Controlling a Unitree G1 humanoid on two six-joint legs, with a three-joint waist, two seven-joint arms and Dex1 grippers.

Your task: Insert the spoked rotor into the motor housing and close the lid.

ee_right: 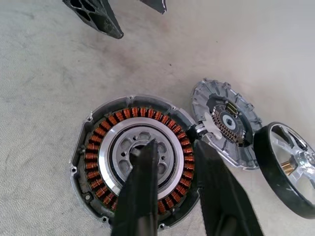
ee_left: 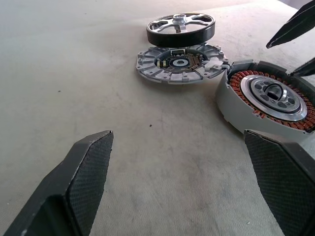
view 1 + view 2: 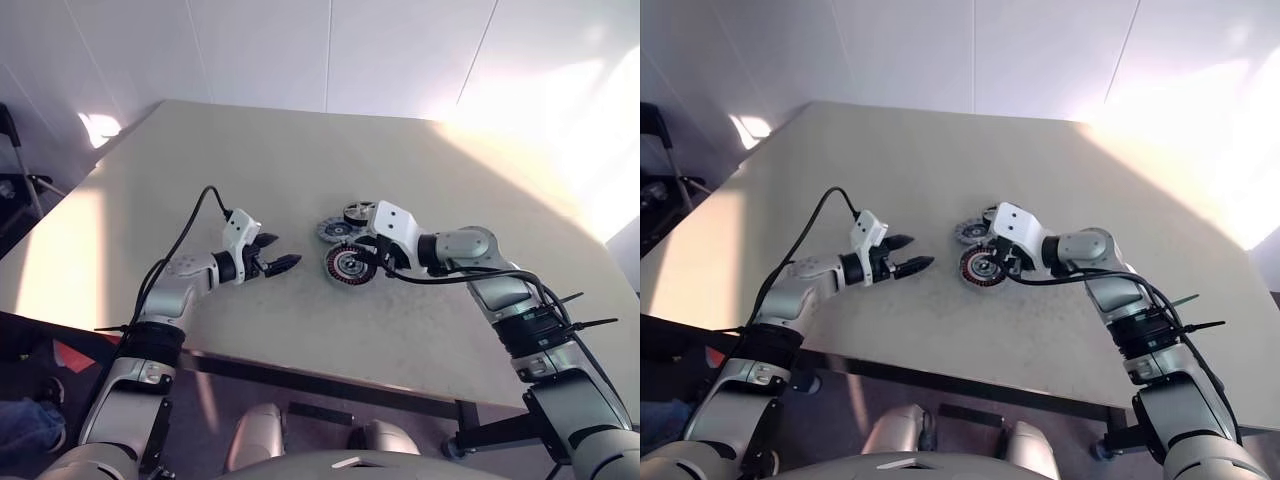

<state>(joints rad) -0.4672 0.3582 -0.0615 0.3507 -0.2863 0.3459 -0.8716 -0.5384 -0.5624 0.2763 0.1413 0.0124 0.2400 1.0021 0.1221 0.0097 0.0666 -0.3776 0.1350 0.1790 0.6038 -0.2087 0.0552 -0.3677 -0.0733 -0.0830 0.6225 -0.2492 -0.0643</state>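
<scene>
Left jaws apart, right jaws clamped on motor housing [image 1: 133, 157] rim, no legible writing

The right claw [image 1: 179, 169] hangs over the motor housing [image 1: 98, 147], its two black fingers close together above the silvery centre and the copper windings. Just beside the claw lies the lid [image 1: 231, 123], touching the housing. Farther out lies the spoked rotor [image 1: 290, 167] on the table [image 1: 44, 73].

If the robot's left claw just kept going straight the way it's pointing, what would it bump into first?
Probably the motor housing: the open left gripper points across the table towards it, bare tabletop between. Depth is unclear, so it might slide past the near edge towards the lid.
</scene>
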